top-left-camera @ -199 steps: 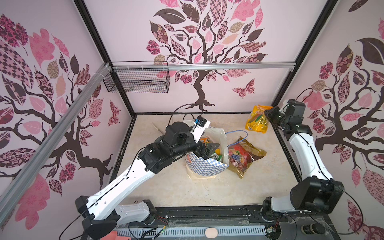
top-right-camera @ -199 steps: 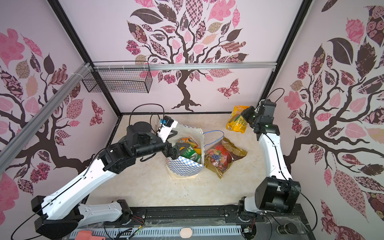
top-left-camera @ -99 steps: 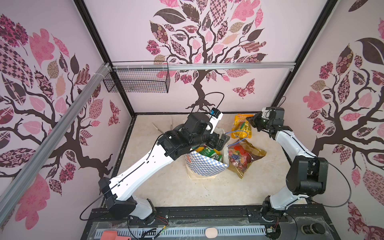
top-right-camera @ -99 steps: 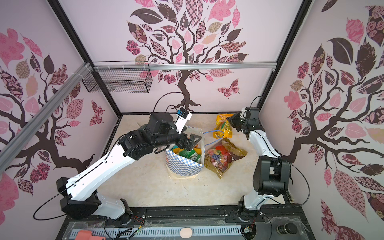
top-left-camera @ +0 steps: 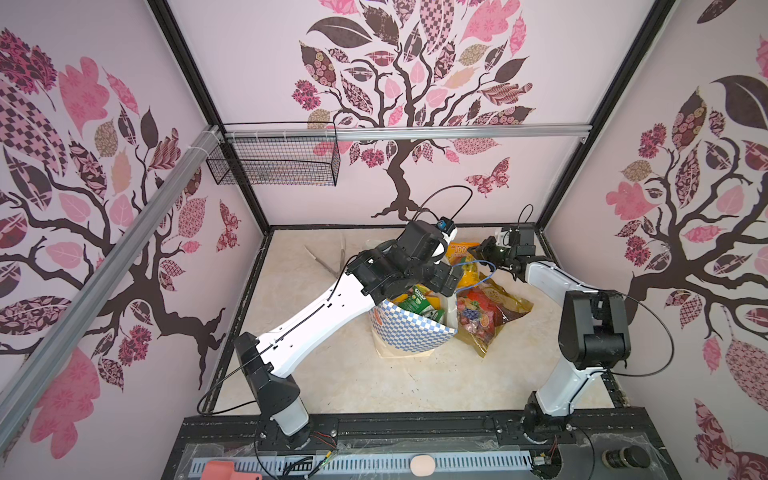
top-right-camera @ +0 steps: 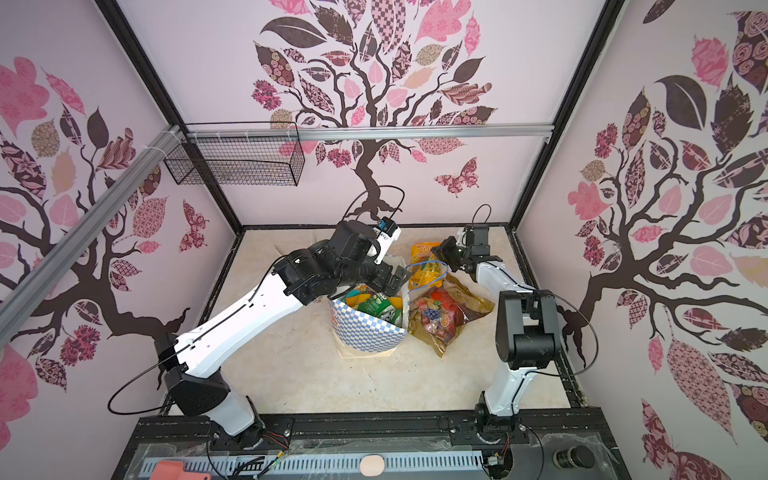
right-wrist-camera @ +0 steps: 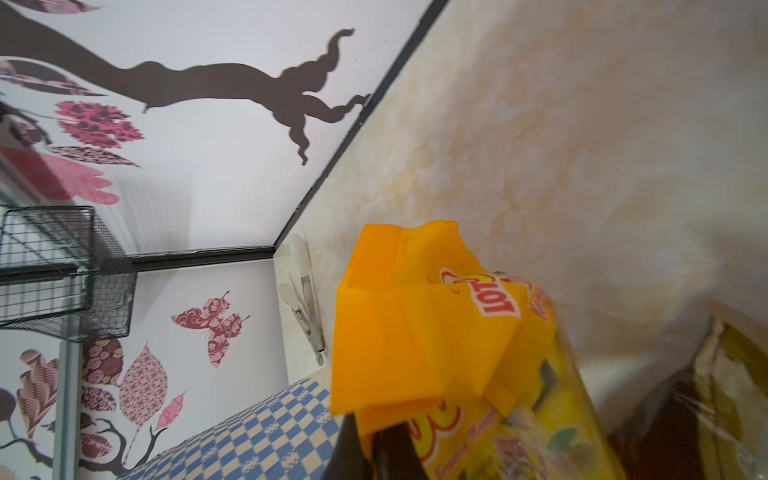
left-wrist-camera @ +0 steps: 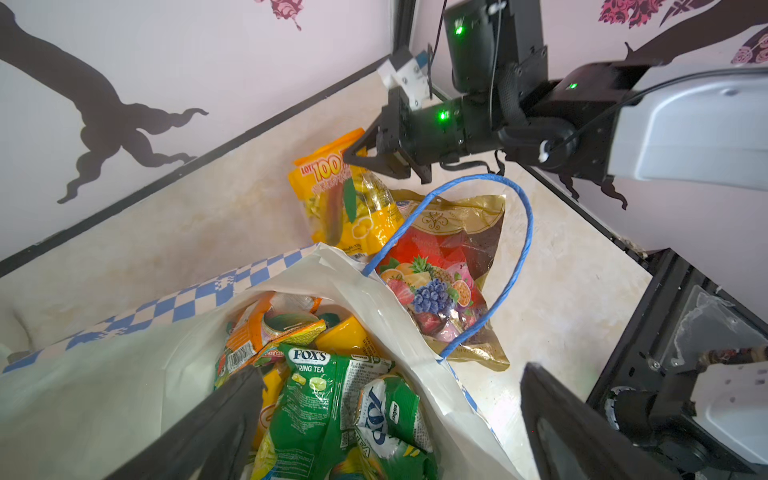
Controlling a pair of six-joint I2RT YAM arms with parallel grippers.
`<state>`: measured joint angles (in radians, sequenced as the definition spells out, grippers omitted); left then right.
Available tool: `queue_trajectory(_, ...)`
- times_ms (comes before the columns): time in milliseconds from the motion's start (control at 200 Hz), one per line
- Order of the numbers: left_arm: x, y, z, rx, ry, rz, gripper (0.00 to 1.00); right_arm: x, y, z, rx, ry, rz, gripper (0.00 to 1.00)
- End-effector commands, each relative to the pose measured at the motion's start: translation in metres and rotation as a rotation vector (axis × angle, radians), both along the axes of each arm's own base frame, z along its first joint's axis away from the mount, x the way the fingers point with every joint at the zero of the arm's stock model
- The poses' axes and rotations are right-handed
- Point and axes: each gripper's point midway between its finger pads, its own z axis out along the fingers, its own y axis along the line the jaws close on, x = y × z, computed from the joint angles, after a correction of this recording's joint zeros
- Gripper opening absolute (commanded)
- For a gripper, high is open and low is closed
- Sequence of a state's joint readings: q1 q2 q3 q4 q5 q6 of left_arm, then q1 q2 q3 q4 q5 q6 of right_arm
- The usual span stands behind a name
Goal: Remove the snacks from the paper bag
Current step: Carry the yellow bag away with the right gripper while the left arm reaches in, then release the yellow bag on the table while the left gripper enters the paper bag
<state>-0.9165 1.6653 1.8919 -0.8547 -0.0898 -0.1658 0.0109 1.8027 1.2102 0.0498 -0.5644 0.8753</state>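
Observation:
The blue-and-white checked paper bag (top-left-camera: 409,334) (top-right-camera: 365,334) (left-wrist-camera: 199,299) stands mid-table, mouth open. Several snacks lie inside, a green packet (left-wrist-camera: 324,407) on top. My left gripper (top-left-camera: 449,278) (top-right-camera: 390,278) (left-wrist-camera: 382,432) hangs open over the mouth, with nothing held. My right gripper (top-left-camera: 478,249) (top-right-camera: 438,251) (left-wrist-camera: 347,160) (right-wrist-camera: 370,449) is shut on the top edge of a yellow-orange packet (top-left-camera: 465,259) (top-right-camera: 428,268) (left-wrist-camera: 353,208) (right-wrist-camera: 415,332) just behind the bag. A gold-red fruit packet (top-left-camera: 488,311) (top-right-camera: 444,316) (left-wrist-camera: 449,266) lies right of the bag.
Metal tongs (top-left-camera: 328,259) (right-wrist-camera: 307,307) lie at the back left of the table. A black wire basket (top-left-camera: 274,162) (top-right-camera: 237,160) hangs on the back wall. The bag's blue cord handle (left-wrist-camera: 515,249) loops over the gold-red packet.
My right gripper has carried the yellow-orange packet from the back right corner leftward to the bag. My left gripper has shifted right and back over the bag's mouth.

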Motion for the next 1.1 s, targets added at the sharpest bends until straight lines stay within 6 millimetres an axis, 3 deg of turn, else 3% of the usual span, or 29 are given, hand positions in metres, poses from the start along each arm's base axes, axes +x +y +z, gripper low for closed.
queue_trajectory(0, 0.0, 0.006, 0.011, 0.003, -0.013, 0.022, 0.99, 0.002, -0.002, -0.023, -0.02, 0.023, 0.011, 0.06)
queue_trajectory(85, 0.0, 0.008, 0.012, -0.001, -0.012, 0.027, 0.99, -0.002, -0.005, -0.04, -0.05, 0.071, 0.015, 0.16)
queue_trajectory(170, 0.0, 0.01, 0.01, 0.001, -0.009, 0.038, 0.99, -0.005, -0.008, -0.043, -0.077, 0.091, 0.014, 0.37)
queue_trajectory(235, 0.0, 0.012, 0.007, 0.007, -0.005, 0.054, 0.99, -0.006, -0.009, -0.037, -0.09, 0.083, 0.016, 0.5)
queue_trajectory(335, 0.003, 0.02, 0.003, 0.024, -0.008, 0.093, 0.99, -0.009, -0.012, -0.015, -0.123, 0.044, 0.012, 0.62)
queue_trajectory(515, -0.005, 0.018, 0.006, -0.008, 0.013, 0.064, 0.99, -0.026, -0.019, 0.055, -0.169, -0.107, -0.02, 0.9)
queue_trajectory(630, -0.011, 0.012, 0.012, -0.05, 0.045, 0.038, 0.99, -0.046, -0.023, 0.108, -0.178, -0.23, -0.048, 0.99)
queue_trajectory(885, -0.006, 0.012, 0.03, -0.065, 0.049, 0.075, 0.94, -0.109, -0.019, 0.237, -0.132, -0.53, -0.064, 1.0)
queue_trajectory(1000, 0.001, 0.017, 0.027, -0.002, 0.051, 0.112, 0.92, -0.143, -0.004, 0.276, -0.114, -0.601, 0.033, 0.99)
queue_trajectory(1095, 0.01, 0.021, 0.02, 0.065, 0.052, 0.136, 0.9, -0.173, 0.006, 0.292, -0.13, -0.634, 0.105, 1.0)
